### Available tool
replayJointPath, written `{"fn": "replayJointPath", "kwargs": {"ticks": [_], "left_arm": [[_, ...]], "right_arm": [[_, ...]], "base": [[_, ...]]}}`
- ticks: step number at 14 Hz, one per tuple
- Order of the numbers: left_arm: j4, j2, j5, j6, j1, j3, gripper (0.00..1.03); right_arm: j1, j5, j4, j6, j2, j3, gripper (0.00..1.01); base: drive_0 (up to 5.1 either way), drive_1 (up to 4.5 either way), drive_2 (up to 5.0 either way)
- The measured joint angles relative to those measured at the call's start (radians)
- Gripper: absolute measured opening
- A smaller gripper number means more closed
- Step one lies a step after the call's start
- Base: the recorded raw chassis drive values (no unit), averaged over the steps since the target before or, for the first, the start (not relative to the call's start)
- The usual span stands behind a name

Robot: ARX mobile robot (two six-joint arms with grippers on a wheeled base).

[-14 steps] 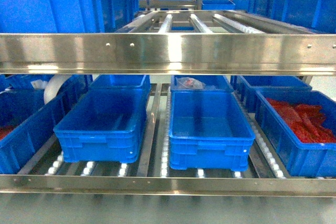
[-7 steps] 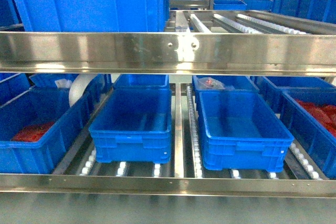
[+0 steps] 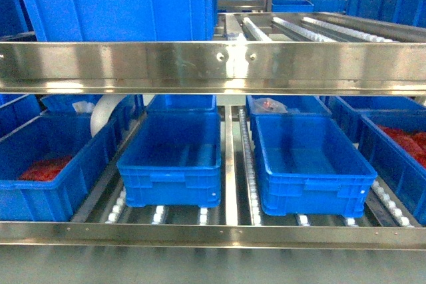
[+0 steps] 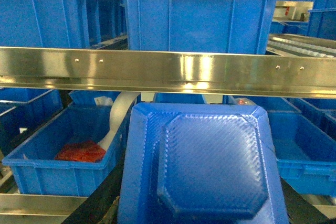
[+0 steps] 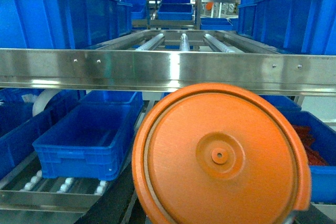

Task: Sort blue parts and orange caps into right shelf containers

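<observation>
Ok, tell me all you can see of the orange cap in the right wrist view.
The orange cap is round, glossy plastic, with a raised rim, a stepped centre disc and a small middle nub. It faces the camera flat-on, filling the lower frame below the steel shelf rail. Whatever holds it is mostly hidden behind it; the dark fingers show partly at its lower left and right edges.

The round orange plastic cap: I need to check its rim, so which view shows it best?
The right wrist view: the round orange plastic cap fills the foreground, face-on, rim visible. The head and left wrist views don't show it.
</observation>
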Motion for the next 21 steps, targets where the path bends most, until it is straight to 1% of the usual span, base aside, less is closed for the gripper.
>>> {"fn": "replayJointPath", "kwargs": {"ticks": [21], "left_arm": [[0.0,0.0,0.0,0.0,0.0,0.0,0.43]], "right_arm": [[0.0,0.003,0.0,0.0,0.0,0.0,0.44]], "base": [[0.0,0.0,0.0]]}}
